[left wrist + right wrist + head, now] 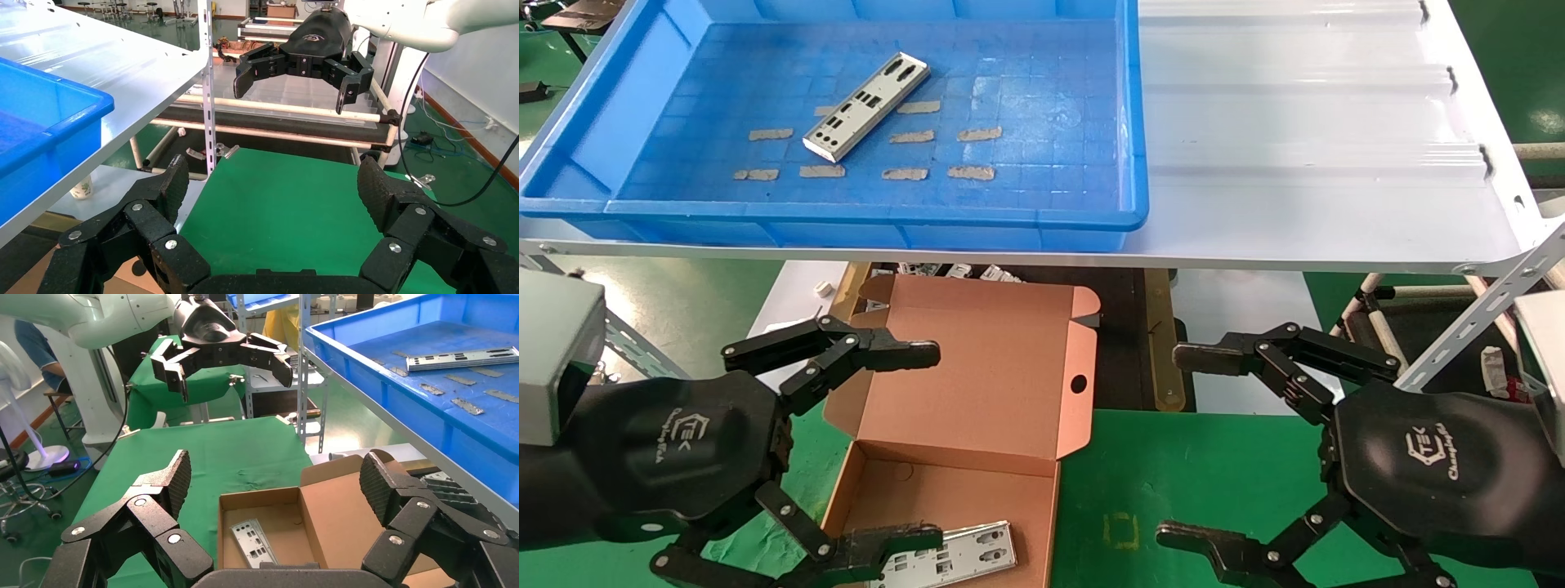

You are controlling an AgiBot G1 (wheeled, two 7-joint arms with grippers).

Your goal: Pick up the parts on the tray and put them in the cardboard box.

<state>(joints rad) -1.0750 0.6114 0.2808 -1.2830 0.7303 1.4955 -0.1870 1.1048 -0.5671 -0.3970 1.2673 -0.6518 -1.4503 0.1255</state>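
Note:
One silver part (866,106) lies at an angle on the floor of the blue tray (846,216). Below the shelf, the cardboard box (977,367) stands with its lid open, and another part (964,555) rests flat inside it. The left gripper (928,447) is open over the box's left side, holding nothing. To the right of the box, the right gripper (1179,446) hangs open and empty over the green mat. The right wrist view shows the box (330,508), the part in it (254,542), the tray (379,380) and the part on the tray (462,358).
Several tan tape strips (911,137) are stuck to the tray floor. The tray sits on a white corrugated shelf (1320,163) whose front edge overhangs the box. A green mat (1173,465) covers the lower table. Metal racking (1467,327) stands at the right.

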